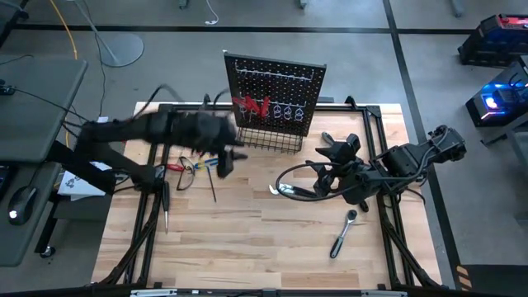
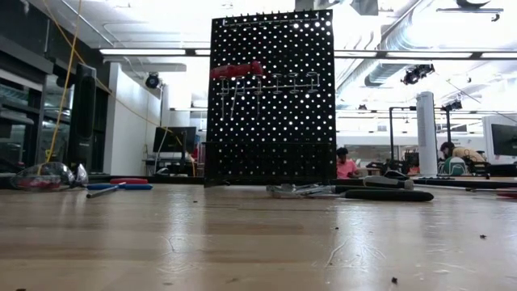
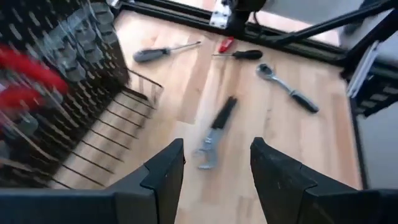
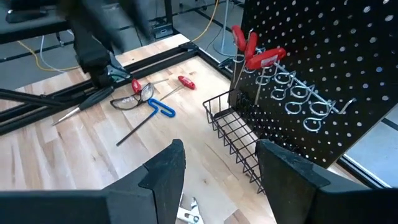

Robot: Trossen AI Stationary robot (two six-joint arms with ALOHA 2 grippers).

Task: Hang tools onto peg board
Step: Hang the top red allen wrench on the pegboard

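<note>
The peg board [image 1: 275, 91] stands at the back of the table [image 1: 247, 239]. Three red-handled tools [image 4: 252, 50] hang on its hooks. The adjustable wrench [image 1: 285, 190], ratchet [image 1: 343, 233], blue T-key [image 4: 155, 112] and other tools lie on the table, waiting. The left gripper [image 3: 214, 165] is near the basket [image 4: 233, 134], open and empty. The right gripper [image 4: 217, 168] is open and empty too, over the adjustable wrench.

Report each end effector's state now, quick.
Left end effector: open, holding nothing, beside the peg board.
Right end effector: open, holding nothing, above the adjustable wrench.
</note>
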